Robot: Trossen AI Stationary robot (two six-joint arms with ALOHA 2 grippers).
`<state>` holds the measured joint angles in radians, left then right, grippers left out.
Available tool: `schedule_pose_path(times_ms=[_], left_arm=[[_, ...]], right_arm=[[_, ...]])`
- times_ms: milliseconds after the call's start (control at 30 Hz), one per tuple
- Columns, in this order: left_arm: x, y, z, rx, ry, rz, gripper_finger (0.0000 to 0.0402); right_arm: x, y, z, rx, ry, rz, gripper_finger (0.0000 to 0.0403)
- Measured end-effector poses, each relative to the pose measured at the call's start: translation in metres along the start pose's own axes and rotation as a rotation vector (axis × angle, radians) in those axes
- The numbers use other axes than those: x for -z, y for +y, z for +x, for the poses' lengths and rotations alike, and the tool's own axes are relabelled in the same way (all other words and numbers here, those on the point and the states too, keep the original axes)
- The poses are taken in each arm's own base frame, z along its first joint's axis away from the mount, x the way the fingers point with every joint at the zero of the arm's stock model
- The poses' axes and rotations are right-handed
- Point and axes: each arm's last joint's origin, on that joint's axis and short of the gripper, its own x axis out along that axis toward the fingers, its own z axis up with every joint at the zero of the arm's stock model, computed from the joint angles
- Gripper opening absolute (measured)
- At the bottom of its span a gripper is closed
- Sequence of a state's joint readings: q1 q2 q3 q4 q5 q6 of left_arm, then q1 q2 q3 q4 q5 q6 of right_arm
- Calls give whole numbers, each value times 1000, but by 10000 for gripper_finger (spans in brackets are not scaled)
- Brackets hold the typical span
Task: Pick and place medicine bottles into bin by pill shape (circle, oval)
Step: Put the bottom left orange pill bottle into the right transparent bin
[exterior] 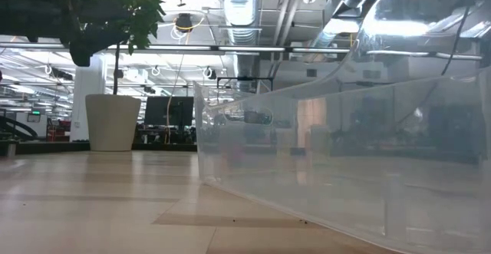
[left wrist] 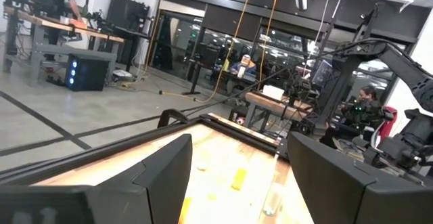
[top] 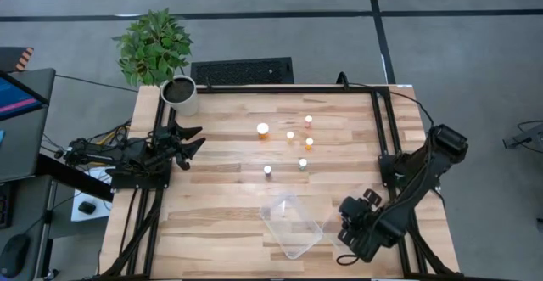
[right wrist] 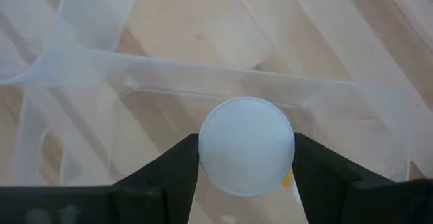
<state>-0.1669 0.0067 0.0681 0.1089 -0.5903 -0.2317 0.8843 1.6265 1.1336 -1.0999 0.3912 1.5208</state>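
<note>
Several small white-capped bottles (top: 290, 135) stand upright on the wooden table's far middle; the largest (top: 263, 130) is orange. My right gripper (top: 346, 217) is at the near right beside the clear plastic bin (top: 293, 226), shut on a white-capped bottle (right wrist: 247, 146) with an orange body. My left gripper (top: 193, 141) is open and empty at the table's left edge; its fingers (left wrist: 155, 176) stand apart. My right gripper pinches the bottle's round white cap (right wrist: 203, 149) between its two fingers, one on each side. The fingers point down from above. The bottle hangs upright, lifted clear, over the clear bin's wall (right wrist: 169, 75); a bit of its orange body (right wrist: 287, 178) shows under the cap.
A white plant pot (top: 181, 94) with a green plant stands at the far left corner. Black frame rails (top: 382, 128) run along the table's right and far edges. The clear bin's wall (exterior: 345, 154) fills the right part of the low view. People and benches show in the room beyond.
</note>
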Motion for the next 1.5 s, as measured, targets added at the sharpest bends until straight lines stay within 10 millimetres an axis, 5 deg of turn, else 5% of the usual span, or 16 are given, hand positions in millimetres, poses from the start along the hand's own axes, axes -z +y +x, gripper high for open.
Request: schedule_pose_path(times_ms=[1500], left_arm=[[1, 0, 0, 1, 11, 9, 235]], right_arm=[[-4, 5, 10, 15, 51, 52, 226]])
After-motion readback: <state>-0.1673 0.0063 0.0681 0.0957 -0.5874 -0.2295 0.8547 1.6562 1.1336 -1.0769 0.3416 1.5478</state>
